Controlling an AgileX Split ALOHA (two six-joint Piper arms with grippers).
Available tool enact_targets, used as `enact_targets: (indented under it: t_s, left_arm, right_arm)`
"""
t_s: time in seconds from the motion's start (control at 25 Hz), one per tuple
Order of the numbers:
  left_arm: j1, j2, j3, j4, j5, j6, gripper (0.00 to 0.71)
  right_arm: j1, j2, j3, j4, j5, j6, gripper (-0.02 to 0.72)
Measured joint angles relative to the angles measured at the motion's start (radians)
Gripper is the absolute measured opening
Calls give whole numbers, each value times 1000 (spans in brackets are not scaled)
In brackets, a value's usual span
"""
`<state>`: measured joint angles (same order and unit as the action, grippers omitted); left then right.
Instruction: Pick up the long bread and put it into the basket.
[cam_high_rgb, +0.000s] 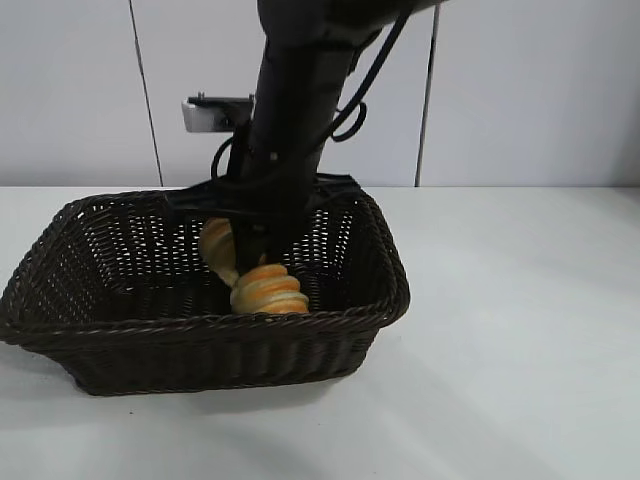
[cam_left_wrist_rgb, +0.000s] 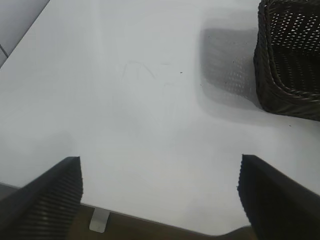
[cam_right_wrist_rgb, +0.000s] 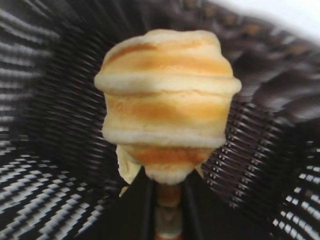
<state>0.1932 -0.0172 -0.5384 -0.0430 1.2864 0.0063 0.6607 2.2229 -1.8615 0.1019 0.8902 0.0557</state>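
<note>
We see the long bread, spiral-ridged, lying lengthwise inside the woven wicker basket; one end faces us. The right gripper clasps it; the left gripper gapes wide over bare table.

- My right arm covers the long bread's middle inside the basket.
- My right fingers grip it, basket weave's blurry.

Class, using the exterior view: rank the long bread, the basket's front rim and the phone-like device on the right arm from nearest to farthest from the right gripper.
1. Long bread: at the right gripper, inside the basket.
2. Front rim: just in front of the bread, lower.
3. Phone-like device: up on the right arm, above the gripper.
</note>
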Motion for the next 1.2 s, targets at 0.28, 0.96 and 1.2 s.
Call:
enact_targets:
  t_s: [0.28,0.96,1.2]
  left_arm:
    - [0,0,0,0,0,0,615]
    - [0,0,0,0,0,0,615]
    - [0,0,0,0,0,0,615]
  right_arm:
    - [0,-1,-172,-4,195,1,642]
    - [-133,-263,-345,-214,362,109,650]
    - [-254,-439,-147,-238,366,116,650]
